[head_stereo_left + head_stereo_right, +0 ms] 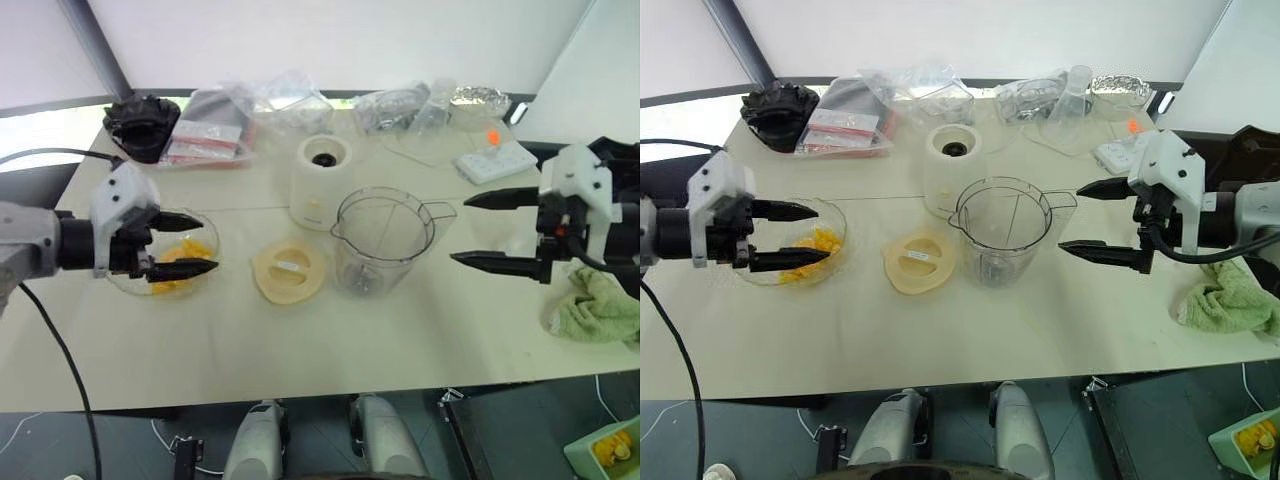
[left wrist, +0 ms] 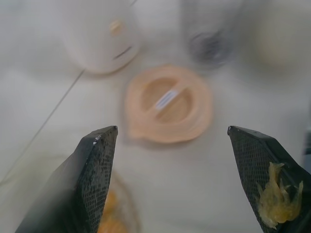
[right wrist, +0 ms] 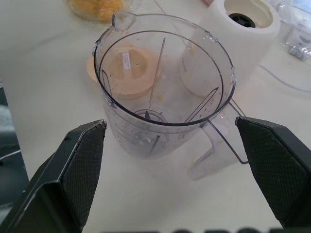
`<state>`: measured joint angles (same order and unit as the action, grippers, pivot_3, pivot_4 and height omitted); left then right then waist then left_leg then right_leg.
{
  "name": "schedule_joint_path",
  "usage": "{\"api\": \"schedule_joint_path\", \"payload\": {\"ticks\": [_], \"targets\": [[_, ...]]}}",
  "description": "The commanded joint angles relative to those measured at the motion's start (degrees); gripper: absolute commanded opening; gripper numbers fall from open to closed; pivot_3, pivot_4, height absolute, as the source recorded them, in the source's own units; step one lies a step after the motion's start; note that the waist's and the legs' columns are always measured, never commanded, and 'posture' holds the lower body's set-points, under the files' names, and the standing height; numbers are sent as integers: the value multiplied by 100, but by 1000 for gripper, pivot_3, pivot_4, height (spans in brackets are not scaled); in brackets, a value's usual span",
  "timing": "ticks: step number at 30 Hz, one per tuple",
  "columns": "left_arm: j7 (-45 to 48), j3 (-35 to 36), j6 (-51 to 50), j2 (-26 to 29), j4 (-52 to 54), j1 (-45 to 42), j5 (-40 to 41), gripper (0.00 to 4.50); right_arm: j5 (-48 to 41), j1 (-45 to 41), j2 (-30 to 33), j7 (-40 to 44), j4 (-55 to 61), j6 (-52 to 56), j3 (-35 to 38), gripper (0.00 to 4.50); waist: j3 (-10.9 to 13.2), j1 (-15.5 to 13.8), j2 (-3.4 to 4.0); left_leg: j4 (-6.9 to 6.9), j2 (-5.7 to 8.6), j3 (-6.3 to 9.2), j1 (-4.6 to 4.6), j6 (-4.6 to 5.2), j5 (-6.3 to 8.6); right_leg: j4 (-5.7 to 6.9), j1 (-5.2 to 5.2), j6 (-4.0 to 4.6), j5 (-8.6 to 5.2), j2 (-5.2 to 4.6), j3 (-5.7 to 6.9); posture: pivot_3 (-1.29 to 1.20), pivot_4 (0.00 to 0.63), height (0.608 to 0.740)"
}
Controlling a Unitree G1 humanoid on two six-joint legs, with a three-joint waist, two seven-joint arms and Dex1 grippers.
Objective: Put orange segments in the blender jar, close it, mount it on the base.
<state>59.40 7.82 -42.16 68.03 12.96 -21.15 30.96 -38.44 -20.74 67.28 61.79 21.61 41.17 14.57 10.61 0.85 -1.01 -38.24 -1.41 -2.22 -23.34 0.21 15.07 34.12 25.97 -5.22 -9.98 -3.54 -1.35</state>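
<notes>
On a cream table (image 1: 330, 340), the clear blender jar (image 1: 383, 240) stands upright and empty, dark blade showing at its bottom, handle turned toward the robot's right. The cream-white base (image 1: 321, 181) sits just behind it, its dark socket uncovered, and a flat cream lid (image 1: 288, 270) lies on the table just beside the jar, toward the robot's left. The orange segments (image 1: 186, 262) are heaped in a shallow glass bowl (image 1: 832, 214) near the table's left side. The left gripper (image 1: 184, 244) hovers over that bowl with its jaws spread and nothing between them; a smear of yellow pulp (image 2: 278, 200) clings to one finger. The right gripper (image 1: 492, 229) hangs level with the jar on its handle side, jaws parted wide and clear of the plastic. A green cloth (image 1: 596, 310) lies at the right edge. Plastic bags (image 1: 245, 115) crowd the far side.
</notes>
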Motion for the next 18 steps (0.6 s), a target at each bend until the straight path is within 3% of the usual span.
{"api": "schedule_joint_path", "payload": {"ticks": [1,7,18], "targets": [[-96,-487,579,102,-839,-207,-930,3794,-26,18,-63,-155,240,33,130,4440,0,7,-1,1,-1,-1,-1,0,0,1,2,1,0,0,0,0,150,740],[317,-1558,1085,-36,-2351,-743,-2037,3794,-68,-3,-324,-442,475,119,-32,4440,1,-14,-4,1,-2,-8,-11,0,0,0,13,1,1,0,-2,0,150,740],[148,-2789,875,-1223,-4458,-2371,-3639,3794,-169,-348,-421,-321,474,251,-395,4440,-4,-18,-21,-12,-1,-12,-13,1,0,5,6,0,3,-1,-5,0,150,740]]}}
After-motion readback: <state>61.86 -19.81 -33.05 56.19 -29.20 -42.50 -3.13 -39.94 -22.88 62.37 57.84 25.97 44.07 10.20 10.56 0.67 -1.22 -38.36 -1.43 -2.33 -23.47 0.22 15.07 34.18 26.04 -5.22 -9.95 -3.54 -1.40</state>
